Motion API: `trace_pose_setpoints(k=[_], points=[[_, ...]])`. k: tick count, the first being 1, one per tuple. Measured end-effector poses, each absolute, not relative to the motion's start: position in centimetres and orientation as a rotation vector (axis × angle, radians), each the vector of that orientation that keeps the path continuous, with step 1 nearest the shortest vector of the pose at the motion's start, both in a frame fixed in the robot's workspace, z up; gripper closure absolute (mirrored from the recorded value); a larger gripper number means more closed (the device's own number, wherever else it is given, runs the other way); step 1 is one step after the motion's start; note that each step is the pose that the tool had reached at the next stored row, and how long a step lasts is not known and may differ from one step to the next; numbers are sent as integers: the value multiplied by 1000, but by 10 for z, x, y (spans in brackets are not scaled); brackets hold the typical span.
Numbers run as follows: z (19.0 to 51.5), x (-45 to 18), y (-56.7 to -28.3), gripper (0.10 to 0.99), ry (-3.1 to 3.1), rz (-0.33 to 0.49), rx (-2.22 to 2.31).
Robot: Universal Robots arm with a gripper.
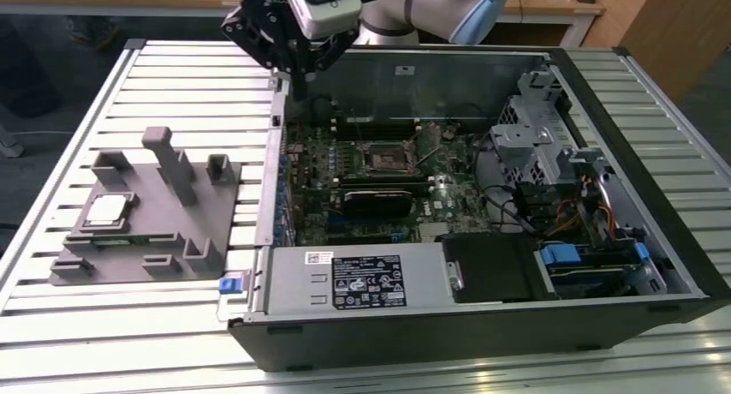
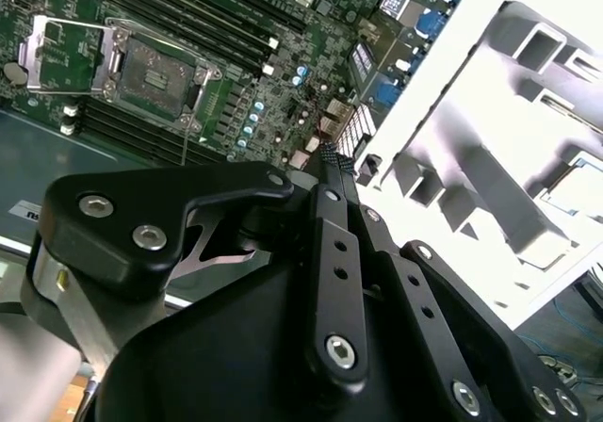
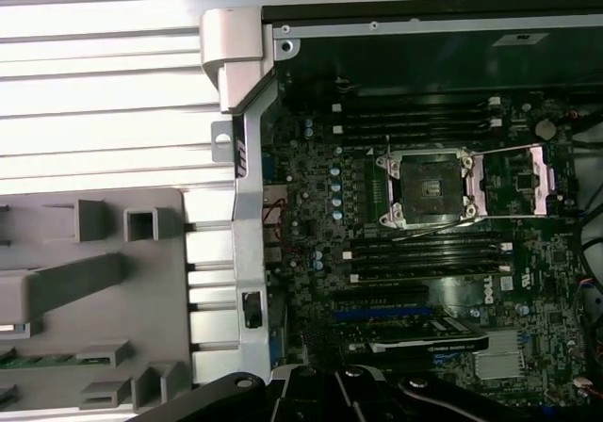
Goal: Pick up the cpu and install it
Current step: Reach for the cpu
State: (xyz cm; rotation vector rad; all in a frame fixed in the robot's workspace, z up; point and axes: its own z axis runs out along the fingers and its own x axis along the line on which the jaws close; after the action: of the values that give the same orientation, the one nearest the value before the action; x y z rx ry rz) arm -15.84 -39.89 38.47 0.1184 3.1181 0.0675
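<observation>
Gripper (image 1: pixel 298 81), fingers apparently pressed together, hovers over the computer case (image 1: pixel 480 330) edge; cpu (image 1: pixel 106 209) lies on the grey fixture (image 1: pixel 132 270).

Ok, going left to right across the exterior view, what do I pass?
cpu → blue tab → gripper → motherboard socket → metal drive cage
</observation>
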Motion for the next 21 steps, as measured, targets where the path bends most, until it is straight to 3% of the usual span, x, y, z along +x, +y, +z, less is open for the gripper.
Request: trace_pose_setpoints(k=[21], points=[[382,-184,-399,980,3121,67,119]])
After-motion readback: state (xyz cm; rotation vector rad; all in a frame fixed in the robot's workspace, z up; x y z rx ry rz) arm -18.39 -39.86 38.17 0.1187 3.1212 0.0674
